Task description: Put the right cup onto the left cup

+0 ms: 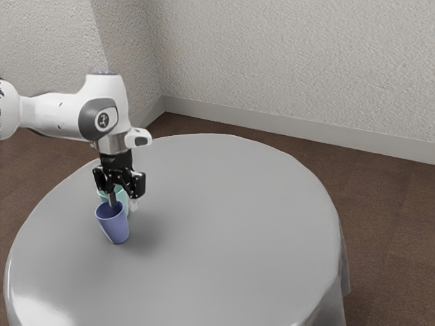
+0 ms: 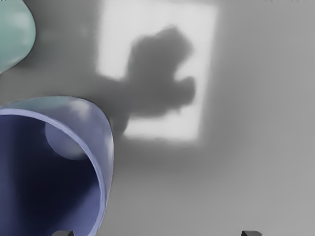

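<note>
My gripper [image 1: 123, 204] hangs low at the cups in the exterior view, its fingers spread. One fingertip is at the mouth of the blue cup [image 1: 114, 224], and the other stands out beyond the rim. The mint-green cup [image 1: 104, 195] is behind the blue one, partly covered by the hand. In the wrist view the tips of my gripper [image 2: 157, 233] are far apart, one over the opening of the blue cup [image 2: 93, 120] and one over bare table. Part of the mint-green cup [image 2: 15, 34] appears beyond it.
Both cups stand on a round table [image 1: 224, 231] with a grey cloth, near its edge on the exterior view's left. A bright patch of light [image 2: 209, 54] with the arm's shadow lies on the cloth beside the cups. Textured walls rise behind.
</note>
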You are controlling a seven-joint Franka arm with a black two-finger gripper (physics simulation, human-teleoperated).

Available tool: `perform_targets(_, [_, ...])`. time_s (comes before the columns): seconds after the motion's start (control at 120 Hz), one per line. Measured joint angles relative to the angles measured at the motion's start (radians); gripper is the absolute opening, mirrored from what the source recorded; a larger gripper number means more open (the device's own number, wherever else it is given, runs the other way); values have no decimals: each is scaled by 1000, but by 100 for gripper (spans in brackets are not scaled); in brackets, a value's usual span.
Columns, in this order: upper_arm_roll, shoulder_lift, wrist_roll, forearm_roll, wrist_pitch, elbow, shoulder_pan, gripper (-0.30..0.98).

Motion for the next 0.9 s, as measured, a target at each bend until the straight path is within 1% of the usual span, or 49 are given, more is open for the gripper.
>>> perform_targets(0.425, [3,38,34,5,98,-23,25,41])
perform_targets(0.658, [6,86,55,8,131,-23,39,38])
perform_targets(0.758, [6,100,62,8,142,-22,38,33])
perform_targets(0.9, [6,105,70,8,151,-21,38,20])
